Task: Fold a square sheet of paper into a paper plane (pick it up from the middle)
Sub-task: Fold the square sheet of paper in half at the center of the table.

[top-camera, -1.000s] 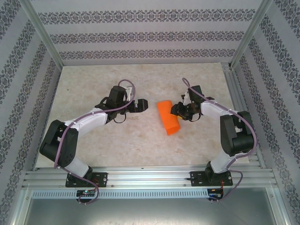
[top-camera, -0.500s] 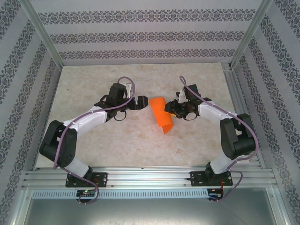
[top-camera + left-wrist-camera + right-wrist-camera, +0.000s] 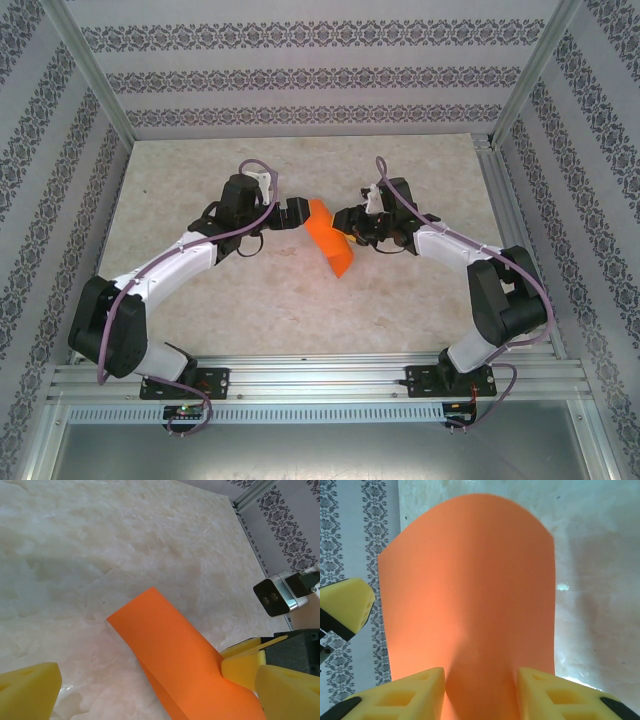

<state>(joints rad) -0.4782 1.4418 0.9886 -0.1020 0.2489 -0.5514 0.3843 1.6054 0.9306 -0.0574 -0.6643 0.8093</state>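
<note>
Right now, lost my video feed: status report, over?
Right gripper clamped on square sheet of paper, curled. Left gripper open beside it. Nothing in the way.

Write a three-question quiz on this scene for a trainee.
1. Which grips the paper? A the left jaws; B the right jaws; C both.
2. True or false: the paper lies flat on the table.
3. Fill in: the left jaws stand ___.
Key: 1 B. 2 False, it is curved. 3 open.
</note>
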